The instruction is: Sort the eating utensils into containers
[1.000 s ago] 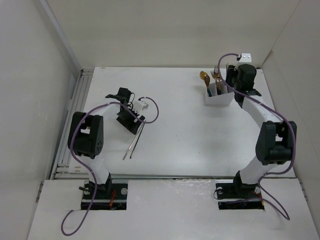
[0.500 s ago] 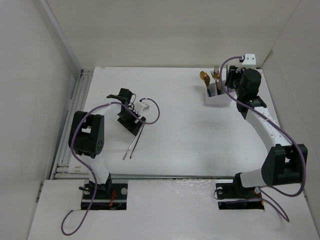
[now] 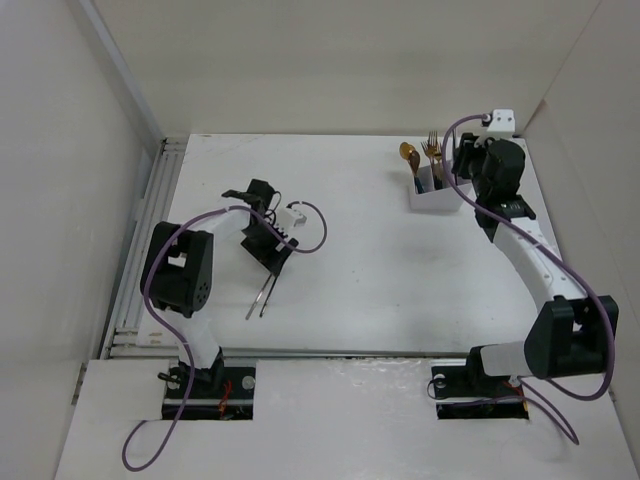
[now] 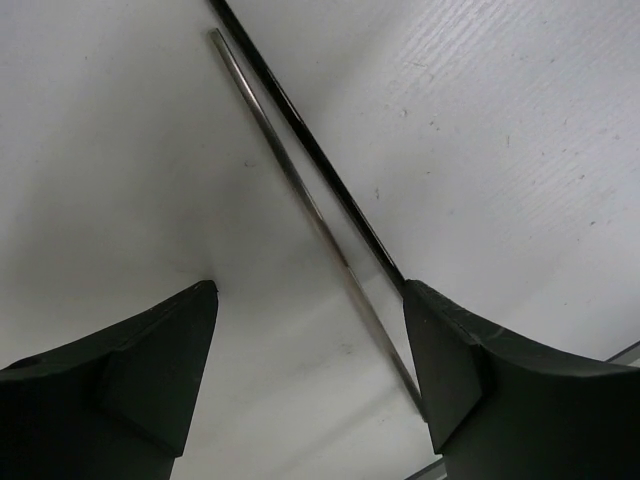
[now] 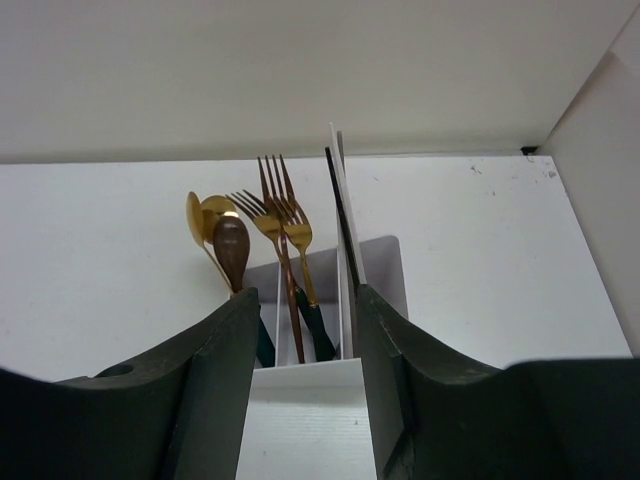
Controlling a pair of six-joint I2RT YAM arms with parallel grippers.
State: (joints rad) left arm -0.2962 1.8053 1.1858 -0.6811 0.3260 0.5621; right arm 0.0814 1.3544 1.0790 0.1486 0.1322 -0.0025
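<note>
Two thin chopsticks [image 3: 263, 295] lie side by side on the table; the left wrist view shows one silver [image 4: 300, 190] and one dark [image 4: 320, 165]. My left gripper [image 3: 266, 247] [image 4: 308, 300] is open low over their upper ends, which run beside its right finger [image 4: 480, 370]. The white divided box [image 3: 440, 200] [image 5: 300, 375] stands at the back right and holds gold spoons [image 5: 215, 230], gold forks [image 5: 275, 210] and two thin upright sticks [image 5: 338, 220] in its right compartment. My right gripper [image 3: 465, 165] [image 5: 305, 300] is open and empty near the box.
A metal rail [image 3: 140, 260] runs along the table's left edge. White walls close in the back and both sides, with the back right corner [image 5: 525, 150] near the box. Purple cables [image 3: 315, 225] loop off both wrists.
My right arm has drawn back a little from over the box and its elbow has swung out to the right. My left gripper has shifted slightly right over the chopsticks.
</note>
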